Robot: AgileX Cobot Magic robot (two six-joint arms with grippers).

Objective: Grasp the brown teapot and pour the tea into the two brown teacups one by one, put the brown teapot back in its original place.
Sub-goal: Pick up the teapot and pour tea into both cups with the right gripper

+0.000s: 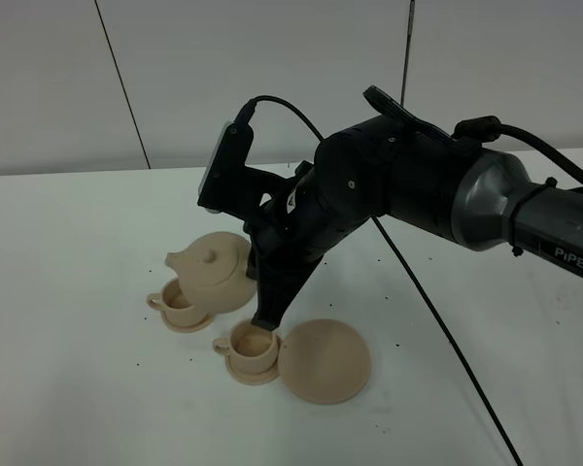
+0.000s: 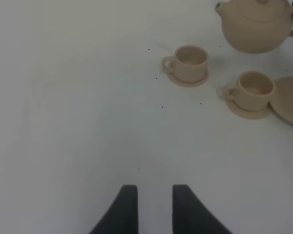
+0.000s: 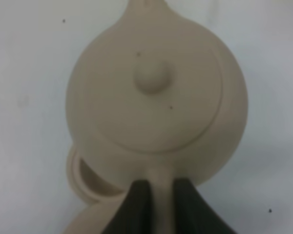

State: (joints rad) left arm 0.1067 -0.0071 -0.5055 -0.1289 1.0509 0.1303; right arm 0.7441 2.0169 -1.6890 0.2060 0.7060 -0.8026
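The brown teapot (image 1: 214,270) is off its large round saucer (image 1: 324,360), the original place, which lies bare. My right gripper (image 1: 254,260) is shut on the teapot's loop handle (image 3: 161,192) and holds the pot roughly level beside and partly over the left teacup (image 1: 180,308), with the spout pointing left. The second teacup (image 1: 251,348) stands on its small saucer next to the large saucer. The right wrist view shows the teapot lid (image 3: 154,80) from above, with a cup rim (image 3: 85,180) partly hidden beneath. My left gripper (image 2: 155,207) is open and empty over bare table, well short of the cups (image 2: 188,63) (image 2: 254,91).
The white table (image 1: 78,388) carries a few dark specks. A black cable (image 1: 447,335) trails from the right arm across the table towards the front right. A white panelled wall stands behind.
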